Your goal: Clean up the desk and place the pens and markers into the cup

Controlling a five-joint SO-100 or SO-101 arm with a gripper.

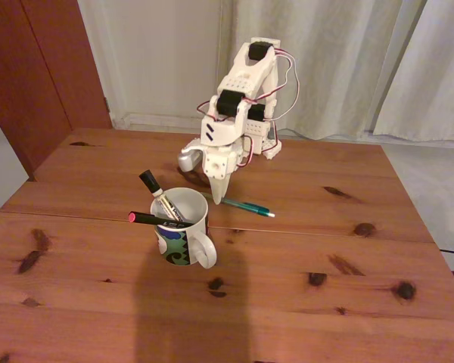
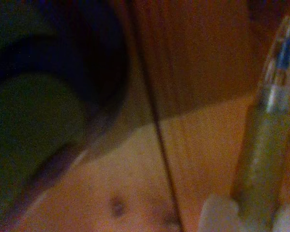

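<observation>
From the fixed view I see the desk [image 1: 303, 302] with the cup [image 1: 183, 234] standing near the middle, a little left of centre, handle turned to the near right; 2 of the 3 sticks are already in it — the white marker [image 1: 160, 199] leans out to the far left with its black cap up, and the black pen [image 1: 153, 219] lies across the rim with its red end poking out to the left. The teal-green pen [image 1: 244, 205] is held in my gripper's fingers just beyond and to the right of the cup, white tip pointing right. My gripper [image 1: 217, 198] hangs point-down partway along the pen's barrel, at or just above the wood; from here the fingers read as 1 closed wedge, but they are already around the barrel.

In the wrist view everything is dim and blurred; a pale, partly clear shaft runs up the right side — I take it for the teal-green pen [image 2: 268, 145], though I cannot be sure — and a dark curved mass sits at the left, too soft to name; the desk [image 2: 193, 159] shows between them.

My judgement: the pen is light, stiff and smooth, so it may roll or swivel when pinched; I would hold it across the barrel near mid-length rather than at the end, so it hangs level for the short carry to the cup.
</observation>
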